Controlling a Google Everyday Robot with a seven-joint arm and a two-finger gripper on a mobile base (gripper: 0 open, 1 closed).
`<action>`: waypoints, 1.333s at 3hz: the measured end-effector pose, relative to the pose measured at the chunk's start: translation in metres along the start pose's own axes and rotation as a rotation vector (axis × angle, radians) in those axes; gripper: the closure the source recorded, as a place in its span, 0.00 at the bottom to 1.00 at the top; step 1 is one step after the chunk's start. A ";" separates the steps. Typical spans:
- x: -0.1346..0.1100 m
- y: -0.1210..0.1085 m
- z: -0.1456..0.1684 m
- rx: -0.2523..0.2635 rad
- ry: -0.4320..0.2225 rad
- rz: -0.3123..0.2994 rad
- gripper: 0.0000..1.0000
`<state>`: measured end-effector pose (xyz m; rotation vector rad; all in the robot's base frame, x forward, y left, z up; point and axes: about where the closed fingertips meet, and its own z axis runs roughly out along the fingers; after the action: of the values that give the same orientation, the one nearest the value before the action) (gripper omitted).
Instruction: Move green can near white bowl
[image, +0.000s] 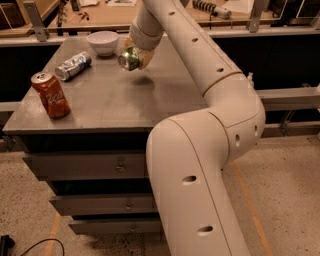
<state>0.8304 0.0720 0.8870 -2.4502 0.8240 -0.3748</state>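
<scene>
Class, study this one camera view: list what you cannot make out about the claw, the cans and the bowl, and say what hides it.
All in the camera view:
- Green can, gripped by the claw above the table's far side: label mostly hidden by the claw.
- White bowl: inner bottom hidden by its near wall.
- Lying silver can: lettering too small.
- Arm: lower end cut off by bottom edge.
</scene>
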 end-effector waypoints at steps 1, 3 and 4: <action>-0.010 -0.017 0.002 0.083 -0.033 0.039 1.00; -0.026 -0.031 0.011 0.193 -0.015 0.154 1.00; -0.027 -0.021 0.028 0.198 -0.019 0.212 1.00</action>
<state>0.8311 0.1141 0.8728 -2.1575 0.9791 -0.3369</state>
